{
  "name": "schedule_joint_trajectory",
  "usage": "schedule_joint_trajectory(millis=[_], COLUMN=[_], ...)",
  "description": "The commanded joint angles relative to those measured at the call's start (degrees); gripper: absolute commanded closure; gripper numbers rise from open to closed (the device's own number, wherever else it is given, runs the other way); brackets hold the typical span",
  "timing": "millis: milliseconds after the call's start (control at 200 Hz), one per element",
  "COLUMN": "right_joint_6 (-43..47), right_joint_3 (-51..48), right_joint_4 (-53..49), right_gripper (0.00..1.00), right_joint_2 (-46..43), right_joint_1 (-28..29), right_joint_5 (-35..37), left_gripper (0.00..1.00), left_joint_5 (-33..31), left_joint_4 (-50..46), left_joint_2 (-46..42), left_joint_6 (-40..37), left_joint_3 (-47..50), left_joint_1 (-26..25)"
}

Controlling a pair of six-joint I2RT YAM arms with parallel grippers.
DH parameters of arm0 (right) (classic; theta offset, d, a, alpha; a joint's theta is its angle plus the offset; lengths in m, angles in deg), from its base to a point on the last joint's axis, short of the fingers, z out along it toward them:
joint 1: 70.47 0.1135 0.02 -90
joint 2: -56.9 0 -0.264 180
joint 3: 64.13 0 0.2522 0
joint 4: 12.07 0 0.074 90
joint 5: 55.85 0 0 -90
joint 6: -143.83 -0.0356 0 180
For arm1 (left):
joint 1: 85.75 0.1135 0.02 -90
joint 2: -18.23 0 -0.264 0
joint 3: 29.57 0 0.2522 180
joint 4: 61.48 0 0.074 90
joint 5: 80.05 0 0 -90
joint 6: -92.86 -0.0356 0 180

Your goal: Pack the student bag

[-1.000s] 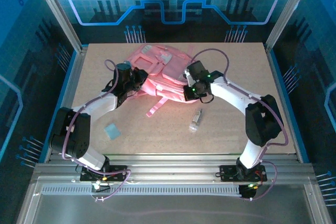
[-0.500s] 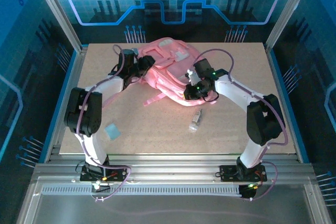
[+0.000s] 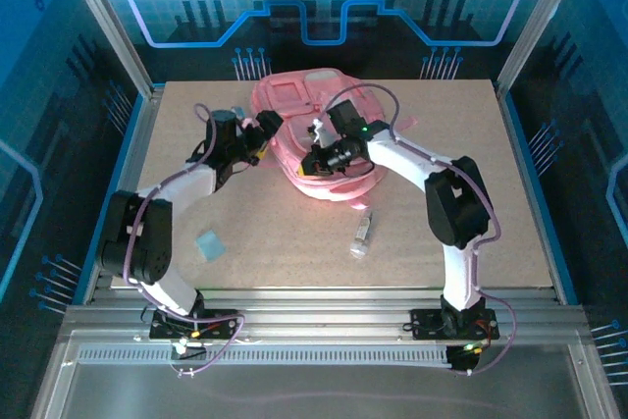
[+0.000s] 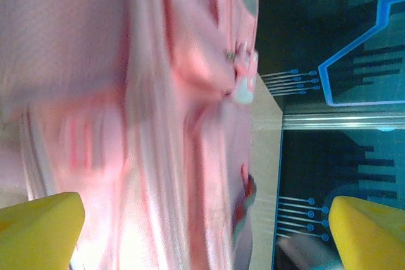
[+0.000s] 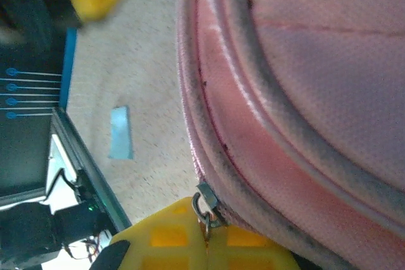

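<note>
Bench [image 3: 265, 242] in blue-lit cell | student bag [image 3: 294, 100] now swung to far edge, centre | your left hand [image 3: 263, 134] has just released it, jaws wide | your right hand [image 5: 204, 222] stays clenched on zip pull [image 5: 202, 205] | likely unzipping comes next

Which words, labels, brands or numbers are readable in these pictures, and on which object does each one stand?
No text can be read.
Large soft pink fabric backpack: no lettering can be made out.
Small clear tube: too small to read.
</note>
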State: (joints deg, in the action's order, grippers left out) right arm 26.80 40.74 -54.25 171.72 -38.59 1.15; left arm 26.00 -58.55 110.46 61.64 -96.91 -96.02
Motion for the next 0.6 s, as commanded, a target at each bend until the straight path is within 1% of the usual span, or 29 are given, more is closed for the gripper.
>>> schedule_joint_trajectory(millis=[0,105,145,195,210,235,315,355,455,530,595], right_joint_6=[-0.7,-1.3,-2.0,-2.8,-3.0,-3.1,-2.0,-0.4,6.9,12.3,14.7], right_joint_3=[3.9,2.2,0.7,-1.4,-2.1,-2.9,-5.3,-6.1,-7.5,-8.3,-9.6], right_joint_4=[4.3,5.1,6.3,7.7,8.0,8.3,6.8,4.3,-6.6,-14.3,-18.3], right_gripper=[1.0,1.0,1.0,1.0,1.0,1.0,1.0,1.0,1.0,1.0,1.0], right_joint_2=[0.2,-1.0,-1.7,-2.9,-3.3,-3.8,-5.4,-6.1,-7.5,-8.3,-9.4], right_joint_1=[2.0,3.0,3.2,3.5,3.7,3.9,4.3,4.3,3.7,2.4,0.4], right_joint_5=[-6.2,-6.5,-6.9,-7.2,-7.3,-7.3,-6.5,-5.4,1.8,9.1,15.9], left_gripper=[0.03,0.11,0.16,0.26,0.3,0.4,0.82,1.0,1.0,1.0,1.0], left_joint_5=[-2.1,-2.6,-2.3,-1.7,-1.5,-1.2,0.3,0.8,1.5,1.5,2.1], left_joint_4=[3.6,4.1,4.6,5.2,5.5,6.0,7.5,7.6,4.3,1.4,-0.4], left_joint_2=[-1.4,0.9,2.3,4.5,5.1,6.1,8.8,9.4,9.2,7.7,6.5], left_joint_6=[4.5,4.2,4.1,3.9,3.9,3.8,3.7,3.2,0.1,-2.4,-3.9], left_joint_3=[3.7,2.2,1.1,-0.3,-0.6,-1.0,-2.7,-3.3,-5.1,-5.9,-6.3], left_joint_1=[-2.5,-3.8,-4.0,-4.4,-4.6,-4.7,-4.7,-4.8,-4.7,-4.6,-4.3])
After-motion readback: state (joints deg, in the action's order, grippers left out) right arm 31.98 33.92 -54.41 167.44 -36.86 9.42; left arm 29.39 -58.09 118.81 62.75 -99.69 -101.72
